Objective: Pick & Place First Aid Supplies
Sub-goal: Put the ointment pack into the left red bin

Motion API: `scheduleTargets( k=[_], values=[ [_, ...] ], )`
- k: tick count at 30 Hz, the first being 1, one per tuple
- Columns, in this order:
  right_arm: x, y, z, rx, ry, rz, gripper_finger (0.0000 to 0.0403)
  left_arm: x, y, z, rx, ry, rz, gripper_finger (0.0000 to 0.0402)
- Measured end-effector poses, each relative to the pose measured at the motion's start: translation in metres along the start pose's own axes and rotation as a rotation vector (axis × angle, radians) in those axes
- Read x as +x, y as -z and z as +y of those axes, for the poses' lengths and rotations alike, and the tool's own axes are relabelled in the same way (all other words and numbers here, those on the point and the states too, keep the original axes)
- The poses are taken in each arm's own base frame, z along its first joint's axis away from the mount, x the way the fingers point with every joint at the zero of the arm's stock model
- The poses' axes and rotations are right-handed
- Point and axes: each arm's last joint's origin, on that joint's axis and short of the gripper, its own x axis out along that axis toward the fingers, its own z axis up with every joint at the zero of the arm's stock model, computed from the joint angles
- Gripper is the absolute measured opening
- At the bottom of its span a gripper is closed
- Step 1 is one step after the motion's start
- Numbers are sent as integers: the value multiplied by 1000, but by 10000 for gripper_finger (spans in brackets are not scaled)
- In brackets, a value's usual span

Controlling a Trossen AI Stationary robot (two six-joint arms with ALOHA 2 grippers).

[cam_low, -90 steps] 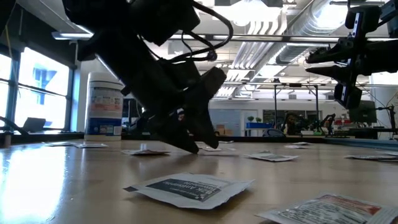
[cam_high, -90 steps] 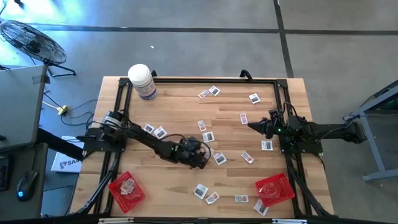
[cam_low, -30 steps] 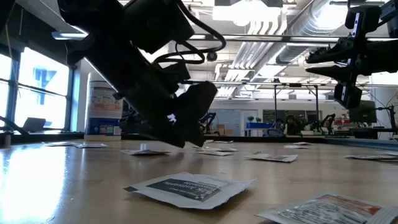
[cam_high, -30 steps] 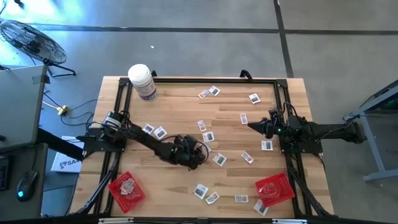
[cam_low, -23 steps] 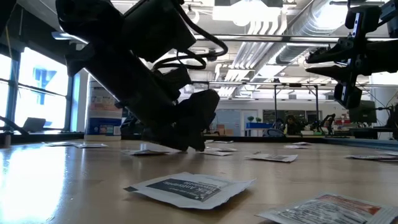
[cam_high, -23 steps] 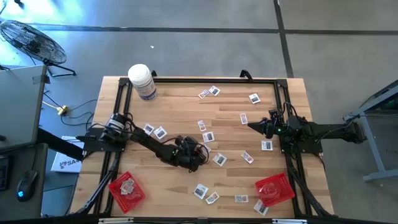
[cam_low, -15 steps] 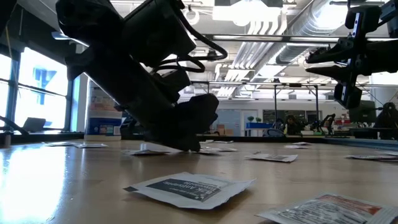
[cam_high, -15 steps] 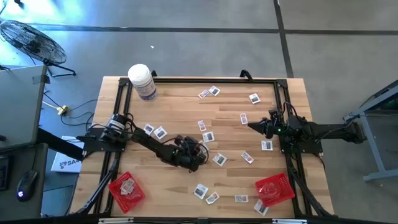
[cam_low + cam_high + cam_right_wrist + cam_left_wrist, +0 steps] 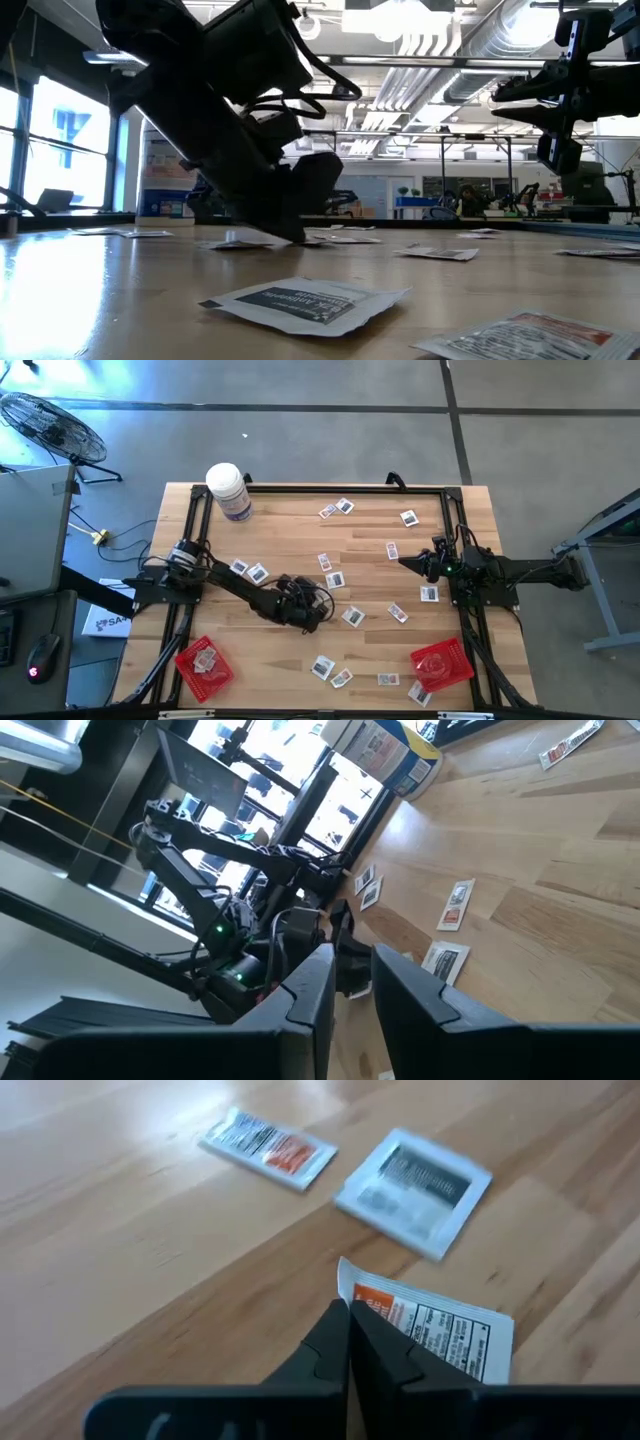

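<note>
In the low view, one white packet lies flat in the lower centre of the frame, nearest the camera, with another packet's corner at the lower right. Behind them the left gripper sits low over the wooden table, left of centre, tip close to the surface. A second ago it hung a little higher and further right in this view; since then it has dropped and drawn left.

In the left wrist view the left gripper has its fingers pressed together, and a packet with orange and black print shows right at their tip. Whether the packet is pinched or only touched cannot be told. Two more packets, one red-printed and one grey-printed, lie just beyond on the wood.

From above, the left gripper is at the centre of the frame; three seconds ago it reached slightly further right. Packets are scattered over the table's middle and right, and a red tray at lower left holds some, while another red tray at lower right looks empty.

The right gripper hovers at centre right, unmoved, its fingers slightly apart in its wrist view.

A white bottle stands at the upper left.
</note>
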Motion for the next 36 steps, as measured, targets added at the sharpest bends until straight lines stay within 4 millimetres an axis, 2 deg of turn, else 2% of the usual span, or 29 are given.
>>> scheduleTargets(
  k=[11,18,22,27,32,36],
  values=[
    [0,0,0,0,0,0,64,-33,-28,8,28,71,118,0],
    [0,0,0,0,1,0,64,-66,-53,14,37,190,202,0],
    [0,0,0,0,0,0,64,-98,-62,22,61,255,250,0],
    [0,0,0,0,1,0,64,-154,-62,42,59,325,406,0],
    [0,0,0,0,0,1,64,-209,-51,72,25,328,585,0],
    [0,0,0,0,0,0,64,-242,-34,96,11,235,746,0]
  ],
)
